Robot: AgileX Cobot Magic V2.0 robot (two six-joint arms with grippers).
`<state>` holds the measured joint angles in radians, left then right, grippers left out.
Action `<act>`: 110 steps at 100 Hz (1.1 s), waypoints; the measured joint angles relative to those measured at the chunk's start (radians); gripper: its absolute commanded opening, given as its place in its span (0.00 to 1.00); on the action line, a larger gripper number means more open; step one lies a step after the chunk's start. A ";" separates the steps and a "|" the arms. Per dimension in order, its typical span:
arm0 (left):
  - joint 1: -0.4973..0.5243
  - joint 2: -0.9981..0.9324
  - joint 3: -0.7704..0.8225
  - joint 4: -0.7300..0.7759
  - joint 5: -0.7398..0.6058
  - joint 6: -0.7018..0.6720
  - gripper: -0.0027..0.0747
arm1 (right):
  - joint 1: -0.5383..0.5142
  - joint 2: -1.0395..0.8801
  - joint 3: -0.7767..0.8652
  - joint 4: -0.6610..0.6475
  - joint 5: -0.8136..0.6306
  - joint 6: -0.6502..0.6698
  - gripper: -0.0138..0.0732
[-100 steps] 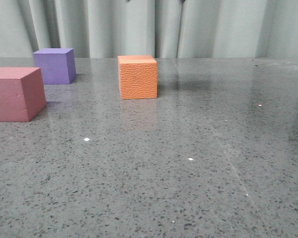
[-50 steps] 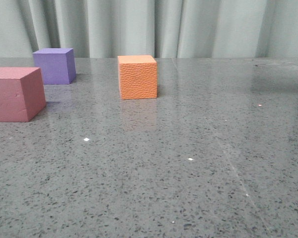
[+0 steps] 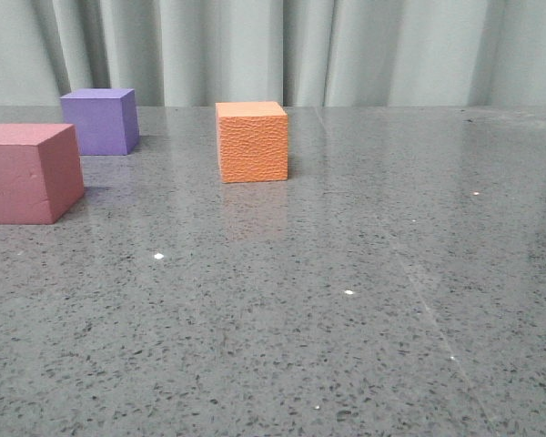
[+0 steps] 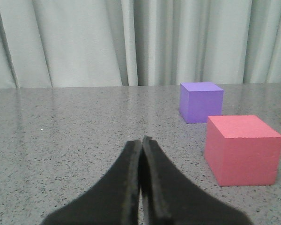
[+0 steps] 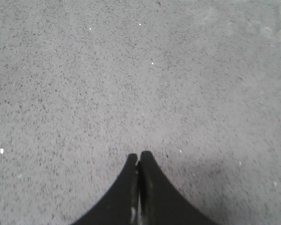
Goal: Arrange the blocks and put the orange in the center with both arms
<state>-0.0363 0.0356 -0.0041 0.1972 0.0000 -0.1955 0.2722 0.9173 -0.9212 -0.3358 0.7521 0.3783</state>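
While both jaws are closed, empty | 3 blocks [image 3: 252, 142] apart on table [image 3: 346, 300]

A speckled grey table [image 3: 346, 300] meets pale pleated curtains [image 3: 391, 50] behind.

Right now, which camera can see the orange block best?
The front view shows it best: the whole orange block stands in plain sight, bumpy front and top both showing. The left wrist view catches only a thin orange sliver at the picture's edge. The right wrist view shows no block, only the table.
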 measured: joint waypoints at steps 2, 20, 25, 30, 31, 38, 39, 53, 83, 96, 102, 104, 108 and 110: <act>0.000 0.000 0.000 0.000 0.000 0.000 0.01 | 0.000 -0.019 0.011 0.000 0.003 0.000 0.08; 0.000 0.000 0.000 0.000 0.000 0.000 0.01 | 0.000 -0.125 0.043 0.000 0.062 -0.002 0.08; 0.000 0.000 0.000 0.000 0.000 0.000 0.01 | 0.000 -0.142 0.043 0.000 0.067 -0.002 0.08; 0.000 0.000 0.000 0.000 0.000 0.000 0.01 | 0.000 -0.150 0.043 0.000 0.068 -0.002 0.08; 0.000 0.000 0.000 0.000 0.000 0.000 0.01 | 0.000 -0.150 0.043 0.000 0.070 -0.002 0.08; 0.000 0.000 0.000 0.000 0.000 0.000 0.01 | 0.000 -0.152 0.043 0.000 0.069 -0.002 0.08; 0.000 0.000 0.000 0.000 0.000 0.000 0.01 | 0.000 -0.152 0.043 0.000 0.069 -0.002 0.08; 0.000 0.000 0.000 0.000 0.000 0.000 0.01 | 0.000 -0.152 0.043 0.000 0.071 -0.002 0.08; 0.000 0.000 0.000 0.000 0.000 0.000 0.01 | 0.000 -0.210 0.127 -0.026 -0.028 -0.002 0.08; 0.000 0.000 0.000 0.000 0.000 0.000 0.01 | -0.002 -0.313 0.244 -0.028 -0.127 -0.002 0.08; 0.000 0.000 0.000 0.000 0.000 0.000 0.01 | -0.015 -0.366 0.302 -0.026 -0.175 -0.002 0.08; 0.000 0.000 0.000 0.000 0.000 0.000 0.01 | -0.021 -0.378 0.324 -0.021 -0.194 -0.002 0.08; 0.000 0.000 0.000 0.000 0.000 0.000 0.01 | -0.035 -0.412 0.368 -0.009 -0.218 -0.002 0.08; 0.000 0.000 0.000 0.000 0.000 0.000 0.01 | -0.044 -0.430 0.391 -0.002 -0.228 -0.002 0.08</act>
<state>-0.0363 0.0356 -0.0041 0.1972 0.0000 -0.1955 0.2283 0.4874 -0.5307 -0.3373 0.5240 0.3767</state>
